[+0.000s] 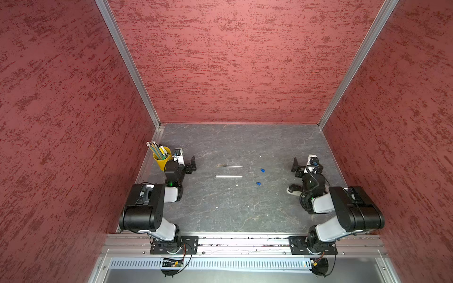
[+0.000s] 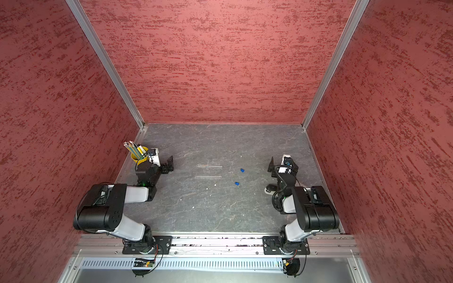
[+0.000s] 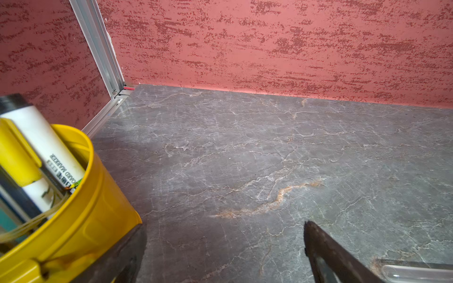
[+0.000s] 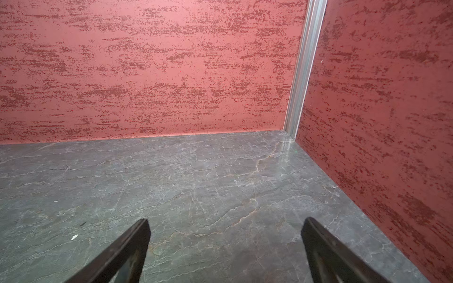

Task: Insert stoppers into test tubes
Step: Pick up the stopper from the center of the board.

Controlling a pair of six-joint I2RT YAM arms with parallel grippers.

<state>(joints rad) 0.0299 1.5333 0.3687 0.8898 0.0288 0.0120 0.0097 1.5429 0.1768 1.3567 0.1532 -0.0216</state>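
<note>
left pincer agape, empty | right pincer likewise | test tubes, stoppers between them, untouched

- On my feed the table reads as grey veined stone, smooth, with a faint sheen.
- Walls: red, mottled, rough plaster-like finish, matt.
- Corner posts: bare brushed metal.
- I see the cup as glossy yellow plastic.
- Test tubes: clear, glassy, silvery glint.
- Stoppers: bright blue; I can't tell the material.
- Right end effector fingers: dark, matt, scuffed.
</note>
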